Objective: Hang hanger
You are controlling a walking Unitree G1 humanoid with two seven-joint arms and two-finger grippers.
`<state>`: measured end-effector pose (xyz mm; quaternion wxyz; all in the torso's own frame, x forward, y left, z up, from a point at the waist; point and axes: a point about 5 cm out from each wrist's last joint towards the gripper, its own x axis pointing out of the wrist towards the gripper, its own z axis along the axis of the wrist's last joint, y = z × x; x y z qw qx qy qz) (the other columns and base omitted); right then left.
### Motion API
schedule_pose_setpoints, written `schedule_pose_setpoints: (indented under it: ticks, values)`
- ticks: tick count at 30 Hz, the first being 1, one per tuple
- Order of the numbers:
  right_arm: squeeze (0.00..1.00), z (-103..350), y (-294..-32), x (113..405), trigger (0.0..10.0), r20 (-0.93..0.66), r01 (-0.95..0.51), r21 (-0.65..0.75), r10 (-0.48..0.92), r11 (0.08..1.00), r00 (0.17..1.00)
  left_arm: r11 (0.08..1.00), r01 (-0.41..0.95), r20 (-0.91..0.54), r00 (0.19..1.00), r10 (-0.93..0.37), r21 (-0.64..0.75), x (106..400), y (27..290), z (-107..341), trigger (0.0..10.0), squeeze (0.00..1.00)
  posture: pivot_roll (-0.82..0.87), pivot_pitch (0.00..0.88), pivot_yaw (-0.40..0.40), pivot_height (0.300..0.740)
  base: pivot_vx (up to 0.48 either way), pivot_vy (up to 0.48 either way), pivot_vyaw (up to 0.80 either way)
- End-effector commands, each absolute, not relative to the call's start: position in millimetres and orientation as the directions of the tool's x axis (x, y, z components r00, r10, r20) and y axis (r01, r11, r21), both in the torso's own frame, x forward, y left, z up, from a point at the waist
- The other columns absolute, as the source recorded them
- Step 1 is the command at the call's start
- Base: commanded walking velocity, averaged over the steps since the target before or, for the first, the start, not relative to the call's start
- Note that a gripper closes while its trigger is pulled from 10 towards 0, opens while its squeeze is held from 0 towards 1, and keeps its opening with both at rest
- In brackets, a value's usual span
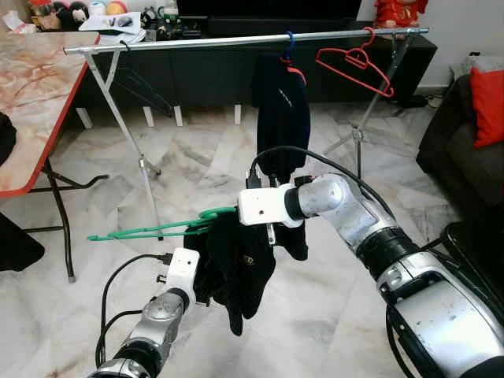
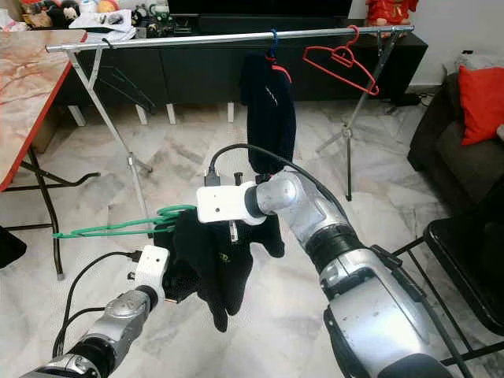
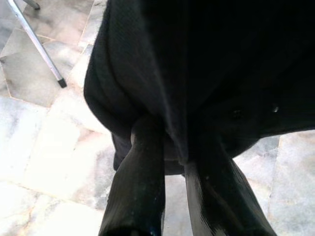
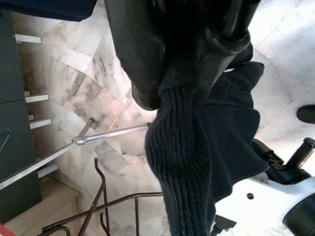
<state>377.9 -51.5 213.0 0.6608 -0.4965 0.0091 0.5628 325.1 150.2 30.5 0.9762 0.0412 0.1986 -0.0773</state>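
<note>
We take the drying rail [image 1: 236,39] as our landmark and read across from our left. Well below it and toward its left end, the green hanger [image 1: 150,228] juts out level, its far arm bare and its other arm buried in the black garment [image 1: 236,268]. Under the rail's middle, low down, our left gripper [image 3: 172,162] has its two fingers pinched on a fold near the bottom of that cloth. Just above, our right gripper [image 4: 187,54] is clamped on the garment's knitted upper edge, close to where the hanger enters it; we cannot tell whether the plastic itself is caught between those fingers.

That is our main worry. If we hold only cloth, the hanger may slide out as we lift toward the rail, or tip and shed the garment. With the left gripper clinging on below, raising the right arm could stretch the fabric and drag it off the hanger. Farther right on the rail hang a dark garment [image 1: 282,110] and a red hanger [image 1: 354,67]; our load could snag either.
</note>
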Motion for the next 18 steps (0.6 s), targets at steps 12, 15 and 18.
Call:
schedule_pose_setpoints:
  ticks: [12,15,18]
  values:
    - [0.00,227.3,-50.6,378.6,0.0,-0.517,-0.733,-0.674,0.767,-0.091,0.380,0.990,0.139,-0.396,0.910,-0.121,0.018,323.1,150.6,27.6,0.0,0.00,-0.03,0.130,-0.037,0.740,0.000,0.000,0.00]
    - [0.00,226.4,-50.6,378.3,0.0,-0.515,-0.736,-0.672,0.768,-0.087,0.380,0.990,0.142,-0.396,0.910,-0.125,0.014,322.9,150.2,27.4,0.0,0.00,-0.03,0.132,-0.037,0.740,0.000,0.000,0.00]
    - [0.00,224.5,-51.0,378.1,0.0,-0.516,-0.738,-0.669,0.768,-0.085,0.379,0.989,0.150,-0.395,0.909,-0.134,0.011,322.7,149.8,27.4,0.0,0.00,-0.03,0.131,-0.036,0.740,0.000,0.000,0.00]
